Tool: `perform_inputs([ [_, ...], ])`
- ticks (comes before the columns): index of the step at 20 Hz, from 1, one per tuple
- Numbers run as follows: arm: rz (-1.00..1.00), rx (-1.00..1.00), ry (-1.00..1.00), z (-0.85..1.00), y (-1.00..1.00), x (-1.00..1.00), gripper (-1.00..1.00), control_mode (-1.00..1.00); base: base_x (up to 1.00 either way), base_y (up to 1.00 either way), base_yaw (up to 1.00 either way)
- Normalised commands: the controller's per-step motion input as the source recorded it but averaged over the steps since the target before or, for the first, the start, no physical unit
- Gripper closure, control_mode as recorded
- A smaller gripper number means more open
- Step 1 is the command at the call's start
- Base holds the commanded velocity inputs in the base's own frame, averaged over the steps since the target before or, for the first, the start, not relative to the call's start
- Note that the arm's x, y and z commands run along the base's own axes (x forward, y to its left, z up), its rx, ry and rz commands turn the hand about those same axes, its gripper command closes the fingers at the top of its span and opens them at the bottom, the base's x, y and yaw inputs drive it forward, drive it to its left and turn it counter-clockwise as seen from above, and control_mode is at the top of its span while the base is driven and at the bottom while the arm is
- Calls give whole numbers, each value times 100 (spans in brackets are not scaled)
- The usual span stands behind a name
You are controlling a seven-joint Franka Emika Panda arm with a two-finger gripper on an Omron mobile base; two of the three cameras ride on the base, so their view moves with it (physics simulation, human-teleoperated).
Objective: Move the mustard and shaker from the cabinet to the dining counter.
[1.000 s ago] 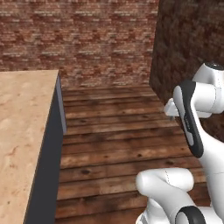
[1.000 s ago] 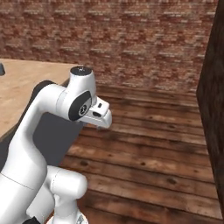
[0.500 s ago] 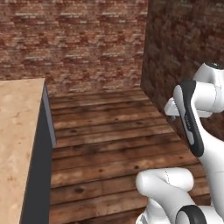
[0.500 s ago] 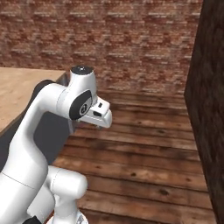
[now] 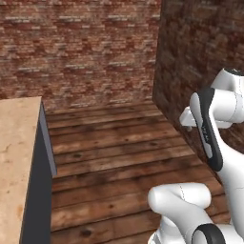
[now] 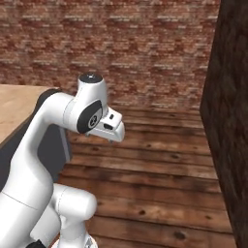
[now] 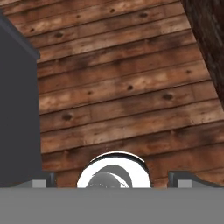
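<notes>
Counter [image 5: 16, 157] noted at the left of the left base view: light wood-grain top, dark grey end panel below it, standing on a plank floor [image 5: 114, 157]. Cannot tell from these frames whether it is the dining counter. Same top seen at the left edge of the right base view, partly behind the arm [image 6: 43, 160]. Red brick wall [image 5: 81, 47] beyond the far end of the counter, running across the back of both base views. Darker brick wall [image 5: 200, 62] well apart from the counter on its right, meeting the red wall at a corner; bare planks lying between this wall and the counter. Arm folded high, elbow bent, placed to the right of the counter and near the darker wall in the left base view. Gripper [image 7: 113, 180] directed down at the floor just beside the counter's grey panel, which takes up the left of the hand view. Jaws apart at a wide spread: fingertips [image 7: 43, 180] at opposite sides of the lower hand view, planks visible between them. Grip on any item not observed; tips clear of the counter and of the floor.
</notes>
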Motion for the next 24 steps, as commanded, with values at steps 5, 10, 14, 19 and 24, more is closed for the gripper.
perform_inputs([
  [5, 0, 0, 0, 0, 0, 0, -100, 100, 81, -5, 0],
  [10, 0, 0, 0, 0, 0, 0, -100, 100, 80, -7, 0],
  [14, 0, 0, 0, 0, 0, 0, -100, 100, 82, -5, 0],
  [19, 0, 0, 0, 0, 0, 0, -100, 100, 80, -4, 0],
  [24, 0, 0, 0, 0, 0, 0, -100, 100, 80, -3, 0],
])
